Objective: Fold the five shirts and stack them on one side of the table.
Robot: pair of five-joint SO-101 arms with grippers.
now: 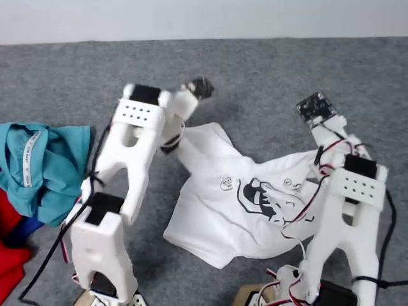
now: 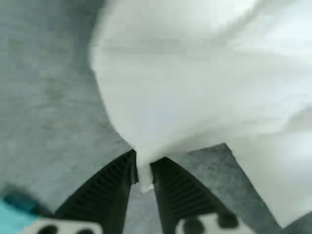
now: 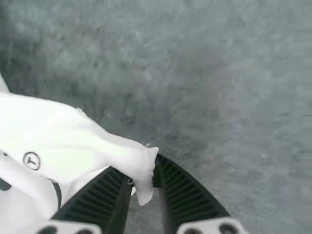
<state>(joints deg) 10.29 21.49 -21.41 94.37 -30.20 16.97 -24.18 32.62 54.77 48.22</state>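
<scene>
2 jaws, 1 white shirt [image 1: 213, 220]

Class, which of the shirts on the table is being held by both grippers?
The white shirt, pinched by the left gripper and right gripper. The teal shirt and red shirt lie bunched aside, untouched.

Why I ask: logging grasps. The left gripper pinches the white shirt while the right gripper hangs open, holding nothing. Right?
No. The right gripper is shut on the white shirt too, as the right wrist view shows. The left gripper does pinch it.
</scene>
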